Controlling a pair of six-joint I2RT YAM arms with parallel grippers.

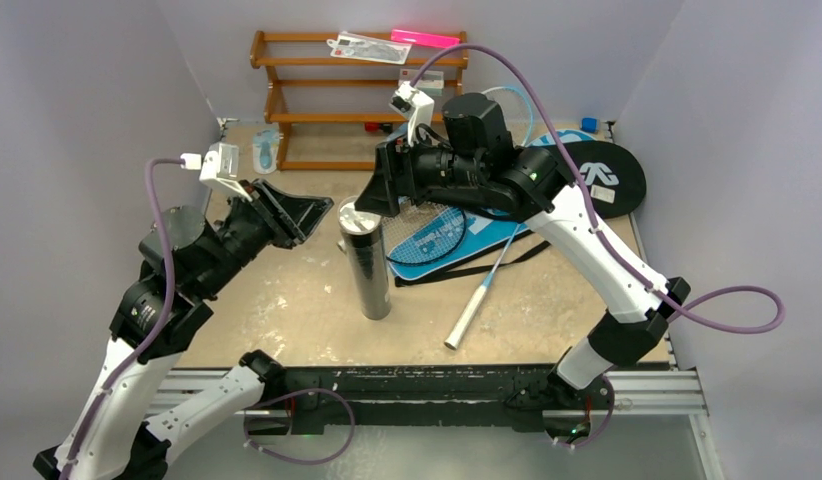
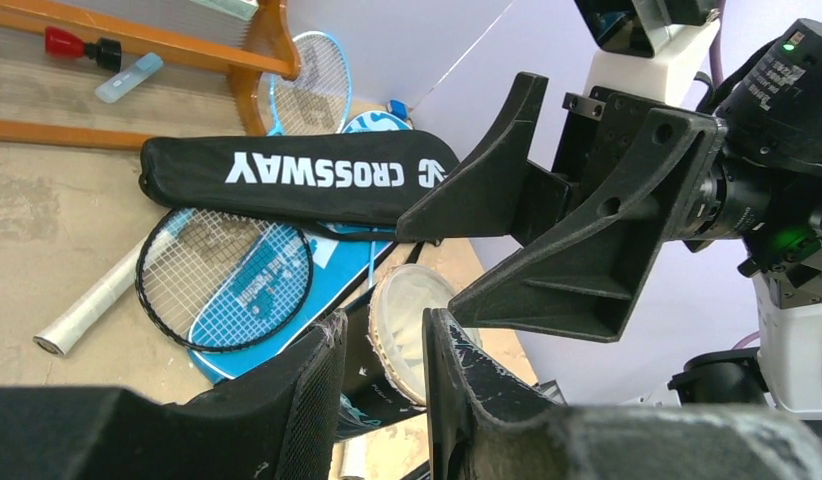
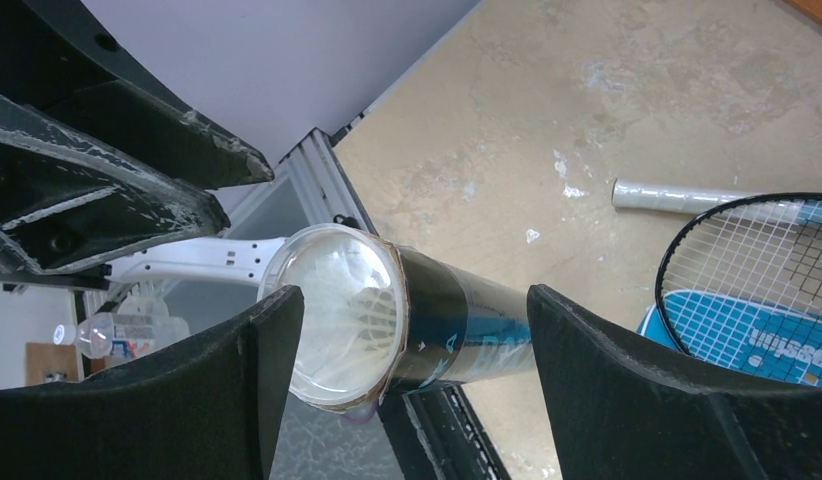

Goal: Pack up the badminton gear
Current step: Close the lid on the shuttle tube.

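1. The long black tube (image 1: 369, 270) stands upright on the tabletop (image 1: 287, 310). Its mouth lies just beyond the tips of the right fingers (image 3: 627, 390), which are spread wide and hold nothing.
2. White shuttlecock (image 3: 352, 305) feathers fill the mouth. A clear cap covers them.
3. The left fingers (image 2: 307, 400) stand with only a narrow gap between them, and nothing is in it. The tube's top lies just beyond their tips, apart from them.
4. Handling, as a guess: the tube looks light, stiff and smooth-walled, and tall enough to tip at a sideways nudge. The black wall just below the rim looks like the safest place to hold it. The feathers are fragile, so the fingers should keep off the mouth itself.
5. Room is tight at the top, because the 2 sets of fingers face each other closely across the rim and could clash.
6. Past the tube from the left fingers lie the black racket (image 2: 227, 285) on the blue cover (image 2: 332, 275) and the black "CROSSWAY" cover (image 2: 287, 175). A tipping tube would land on them; the tabletop beside the left fingers is barer.
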